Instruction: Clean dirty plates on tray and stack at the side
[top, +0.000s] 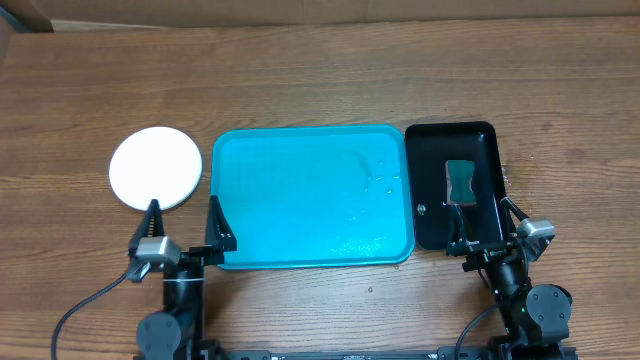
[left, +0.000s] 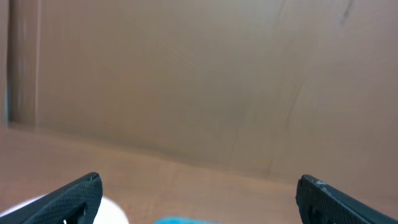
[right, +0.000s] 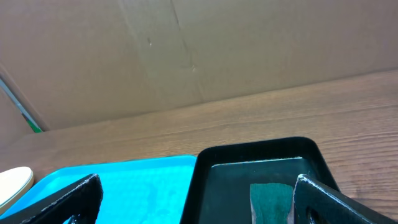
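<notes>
The turquoise tray (top: 310, 196) lies at the table's middle with nothing on it but small wet marks; it also shows in the right wrist view (right: 124, 180). A stack with the white plate (top: 155, 168) on top sits on the table left of the tray; the blue and yellow-green plates are hidden. Its edge shows in the left wrist view (left: 112, 211) and the right wrist view (right: 15, 183). My left gripper (top: 182, 222) is open and empty at the tray's near left corner. My right gripper (top: 485, 222) is open and empty over the black tray's near end.
A glossy black tray (top: 450, 180) stands right of the turquoise tray and holds a dark green sponge (top: 461, 182), also seen in the right wrist view (right: 270, 198). A cardboard wall (right: 186, 50) runs along the table's far edge.
</notes>
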